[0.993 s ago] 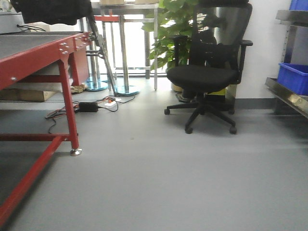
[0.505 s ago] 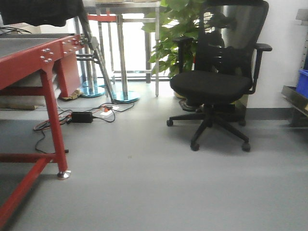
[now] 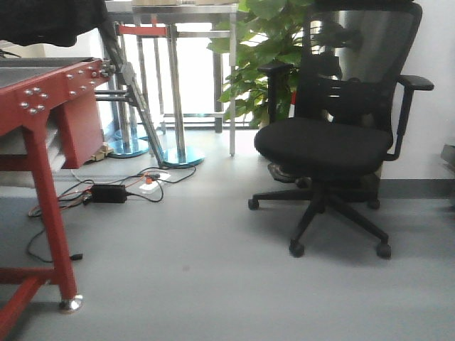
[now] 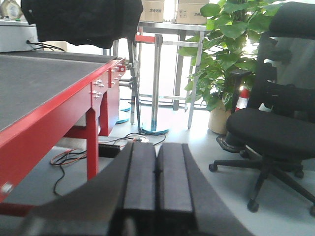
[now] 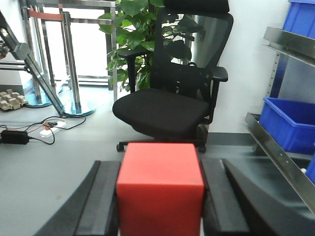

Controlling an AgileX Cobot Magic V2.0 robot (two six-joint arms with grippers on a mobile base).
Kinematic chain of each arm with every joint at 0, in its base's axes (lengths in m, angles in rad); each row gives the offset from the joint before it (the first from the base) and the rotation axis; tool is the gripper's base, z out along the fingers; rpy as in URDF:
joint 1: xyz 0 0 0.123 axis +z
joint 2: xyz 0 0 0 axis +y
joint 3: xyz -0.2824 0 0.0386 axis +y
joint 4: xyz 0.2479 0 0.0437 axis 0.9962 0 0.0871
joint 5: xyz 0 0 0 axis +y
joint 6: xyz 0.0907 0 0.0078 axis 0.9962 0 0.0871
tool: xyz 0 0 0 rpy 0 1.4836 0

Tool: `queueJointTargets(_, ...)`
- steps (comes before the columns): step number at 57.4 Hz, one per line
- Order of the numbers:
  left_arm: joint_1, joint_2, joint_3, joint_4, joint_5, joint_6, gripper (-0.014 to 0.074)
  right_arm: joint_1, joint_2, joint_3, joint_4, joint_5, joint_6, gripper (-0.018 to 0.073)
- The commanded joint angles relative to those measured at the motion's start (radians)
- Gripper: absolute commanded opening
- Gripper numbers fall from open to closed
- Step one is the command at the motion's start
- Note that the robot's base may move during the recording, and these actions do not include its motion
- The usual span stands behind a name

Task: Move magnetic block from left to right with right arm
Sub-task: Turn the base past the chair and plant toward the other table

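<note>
The magnetic block point(image 5: 160, 189), a bright-red cube, fills the lower middle of the right wrist view. My right gripper point(image 5: 160, 169) is shut on it, one black finger pressed against each side. In the left wrist view my left gripper point(image 4: 157, 169) is shut, its two black pads meeting with nothing between them. It points out over the grey floor beside the red table point(image 4: 47, 105). Neither gripper nor the block shows in the front-facing view.
A black office chair point(image 3: 330, 142) stands ahead right, with a potted plant point(image 3: 259, 60) behind it. The red table's leg point(image 3: 46, 213) is at the left. Cables and a power brick point(image 3: 108, 192) lie on the floor. Blue bins point(image 5: 290, 125) sit on metal shelving at the right.
The front-facing view has moved forward: the chair grew larger and shifted right, the red table leg slid left and down, the blue bin left the view.
</note>
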Motion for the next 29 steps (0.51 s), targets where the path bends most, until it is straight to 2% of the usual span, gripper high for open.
queueJointTargets(1, -0.006, -0.007, 0.001, -0.005, -0.091, 0.002, -0.0126, -0.007, 0.014, -0.030, -0.012, -0.087, -0.005, 0.0253)
queueJointTargets(29, -0.006, -0.007, 0.001, -0.005, -0.091, 0.002, -0.0126, -0.007, 0.014, -0.030, -0.012, -0.087, -0.005, 0.0253)
